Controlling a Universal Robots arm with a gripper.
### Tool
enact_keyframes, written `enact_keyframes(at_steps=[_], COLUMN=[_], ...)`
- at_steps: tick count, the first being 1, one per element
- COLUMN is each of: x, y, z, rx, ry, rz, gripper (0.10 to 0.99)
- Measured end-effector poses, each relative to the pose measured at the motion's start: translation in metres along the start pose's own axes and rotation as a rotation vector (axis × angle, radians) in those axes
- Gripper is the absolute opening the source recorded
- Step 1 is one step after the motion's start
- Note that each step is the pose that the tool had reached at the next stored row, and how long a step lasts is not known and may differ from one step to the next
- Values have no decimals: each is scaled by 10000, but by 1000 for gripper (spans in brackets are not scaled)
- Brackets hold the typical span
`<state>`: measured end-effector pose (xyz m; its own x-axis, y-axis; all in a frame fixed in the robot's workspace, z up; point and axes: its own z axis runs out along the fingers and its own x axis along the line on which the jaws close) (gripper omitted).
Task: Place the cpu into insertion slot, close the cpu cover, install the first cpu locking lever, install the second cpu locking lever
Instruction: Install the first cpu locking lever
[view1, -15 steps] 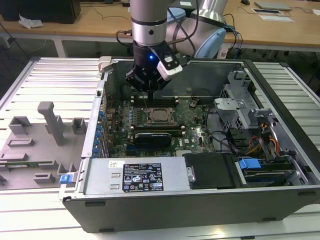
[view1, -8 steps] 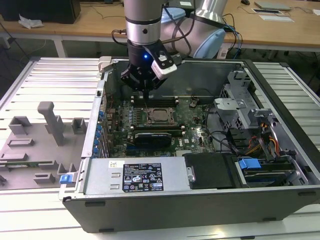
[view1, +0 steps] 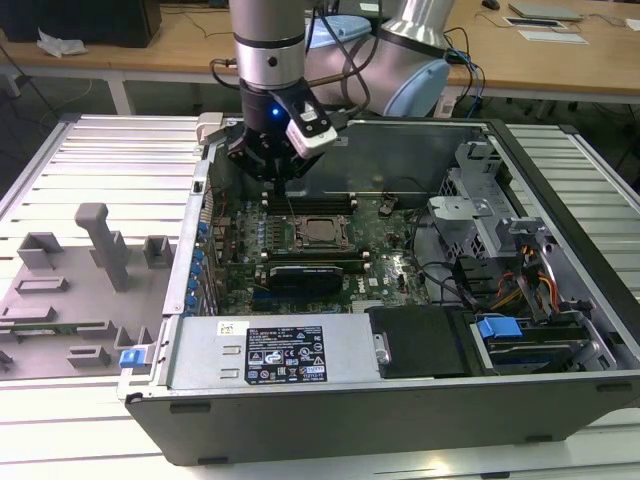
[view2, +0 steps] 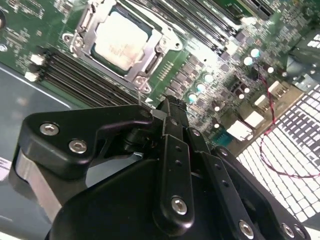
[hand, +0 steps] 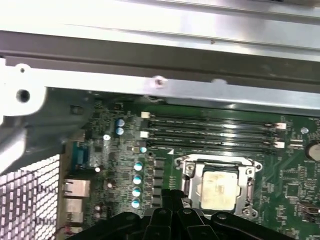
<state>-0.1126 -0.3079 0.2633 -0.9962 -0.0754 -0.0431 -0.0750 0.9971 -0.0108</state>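
In the exterior view, an open computer case lay on a slatted table. It held a green circuit board, a labelled metal box along the near wall and a drive bay with a blue tab towards the exterior view's right. A grey fixture tray with upright blocks sat outside the case on the exterior view's left. The gripper hung over the board's far side, above the memory slots and short of the insertion slot. The cpu lay in that slot.

The second wrist view brought the gripper close: its black fingers were drawn together at the tip with nothing seen between them. The cpu sat flat in the socket, its pale silver-grey top showing through the cut-out of the cpu cover, which lay down around it. A thin bright rod stood at the socket's corner nearest the fingertips; whether it touched them could not be told.

The first wrist view added the case's bare metal wall and a perforated grille. The cpu lay square within the cover, just beside the memory slots.
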Motion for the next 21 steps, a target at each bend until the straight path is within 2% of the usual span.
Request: enact_keyframes(at_steps=[3, 6, 10, 11, 12, 13, 15, 16, 18, 21], x=[39, 69, 85, 89, 96, 103, 111, 115, 122, 103], y=[4, 6, 8, 8, 8, 9, 10, 10, 11, 9], z=[0, -1, -1, -1, -2, -2, -1, -1, 1, 6], rx=[-13, -174, -534, -715, -959, -1145, -1337, -1464, -1633, -1636], ry=[-17, -131, -272, -327, -394, -433, -467, -490, -529, -530], rz=[3, 11, 21, 24, 28, 34, 43, 48, 55, 53], gripper=[106, 106, 106, 106, 106, 106, 106, 106, 106, 106])
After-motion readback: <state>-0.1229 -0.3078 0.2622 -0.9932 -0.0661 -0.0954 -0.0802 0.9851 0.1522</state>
